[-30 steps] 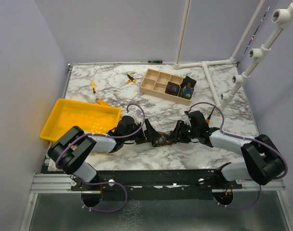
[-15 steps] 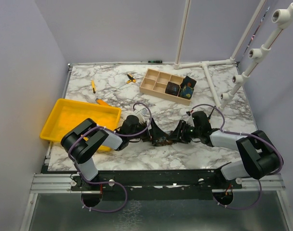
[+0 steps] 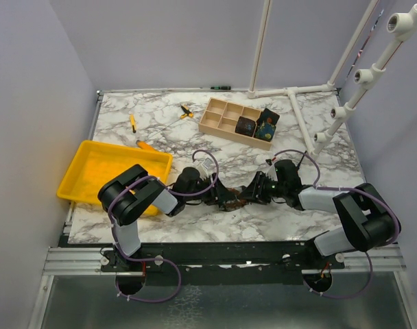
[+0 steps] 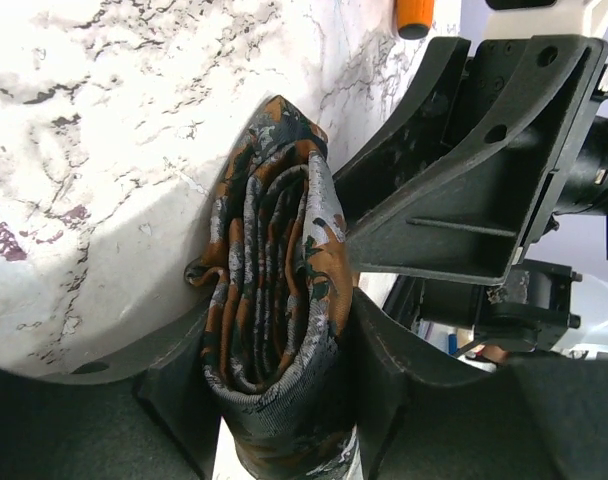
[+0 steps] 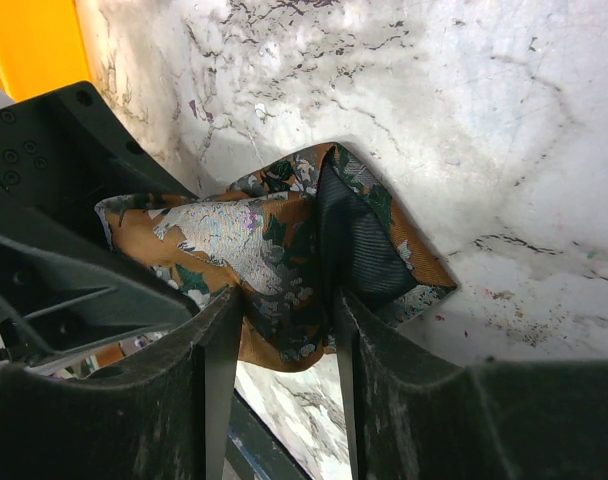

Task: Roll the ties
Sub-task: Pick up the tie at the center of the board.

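Observation:
A rust-brown mottled tie (image 3: 230, 199), wound into a roll, sits at the front middle of the marble table between both grippers. My left gripper (image 3: 219, 195) comes in from the left and is shut on the roll (image 4: 274, 300), whose spiral end shows between its fingers (image 4: 399, 375). From the right, my right gripper (image 3: 248, 195) is shut on the same tie (image 5: 284, 270), pinching a folded part with the dark lining showing. Three dark rolled ties (image 3: 245, 125) (image 3: 267, 124) sit in the wooden tray (image 3: 222, 115).
A yellow bin (image 3: 112, 168) lies at the left, close behind my left arm. Orange-handled screwdrivers (image 3: 132, 122) (image 3: 186, 111) lie at the back left. White pipe frame (image 3: 301, 116) runs along the back right. The table's front edge is just below the grippers.
My left gripper has slid right up to the roll and its jaws have come in from wide open onto it. The right gripper has kept its hold and barely shifted.

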Controlling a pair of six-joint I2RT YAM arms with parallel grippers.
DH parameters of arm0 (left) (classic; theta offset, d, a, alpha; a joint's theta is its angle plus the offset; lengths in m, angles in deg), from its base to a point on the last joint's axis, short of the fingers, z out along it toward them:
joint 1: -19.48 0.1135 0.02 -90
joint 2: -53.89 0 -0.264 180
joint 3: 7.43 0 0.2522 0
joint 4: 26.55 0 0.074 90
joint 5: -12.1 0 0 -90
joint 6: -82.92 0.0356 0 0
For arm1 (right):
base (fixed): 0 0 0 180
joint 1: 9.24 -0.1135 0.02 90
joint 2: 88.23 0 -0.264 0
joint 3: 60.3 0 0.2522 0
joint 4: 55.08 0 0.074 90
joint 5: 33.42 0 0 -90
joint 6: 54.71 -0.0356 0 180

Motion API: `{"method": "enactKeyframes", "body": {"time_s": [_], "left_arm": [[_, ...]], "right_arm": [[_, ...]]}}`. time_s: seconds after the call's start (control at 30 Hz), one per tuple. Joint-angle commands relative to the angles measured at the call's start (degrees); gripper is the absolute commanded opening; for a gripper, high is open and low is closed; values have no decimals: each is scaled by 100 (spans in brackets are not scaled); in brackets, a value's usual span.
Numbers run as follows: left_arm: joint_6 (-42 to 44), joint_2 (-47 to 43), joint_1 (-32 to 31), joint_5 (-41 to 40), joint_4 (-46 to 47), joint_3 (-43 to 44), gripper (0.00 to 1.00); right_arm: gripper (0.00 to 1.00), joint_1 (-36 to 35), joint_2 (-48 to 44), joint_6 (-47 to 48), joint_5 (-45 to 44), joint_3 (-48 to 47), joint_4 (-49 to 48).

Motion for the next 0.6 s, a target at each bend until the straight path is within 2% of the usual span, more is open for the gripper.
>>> {"method": "enactKeyframes", "body": {"time_s": [0.0, 0.1, 0.17, 0.2, 0.27, 0.33, 0.37, 0.4, 0.43, 0.57], "left_arm": [[-123, 98, -145, 428, 223, -2, 43], [-115, 89, -141, 446, 235, 2, 34], [-119, 89, -141, 451, 229, 14, 32], [-127, 95, -140, 473, 228, 18, 35], [-180, 102, -145, 498, 222, 18, 54], [-273, 100, -140, 471, 210, -28, 68], [-319, 80, -143, 407, 140, -68, 79], [-331, 26, -132, 310, -48, -110, 96], [-300, -49, -124, 193, -314, -145, 99], [-165, -508, -106, -258, -1384, -258, 99]], "right_arm": [[44, -14, 256, 182, -512, 308, 670], [43, -14, 190, 188, -536, 316, 724], [44, -14, 138, 198, -542, 312, 756], [44, -14, 106, 207, -556, 316, 775], [44, -14, 27, 248, -605, 310, 847], [44, -14, -64, 291, -660, 286, 935], [44, -14, -114, 312, -690, 274, 992], [44, -14, -178, 341, -731, 250, 1056], [44, -14, -239, 376, -775, 228, 1129], [47, -14, -566, 526, -884, 130, 1421]]}}
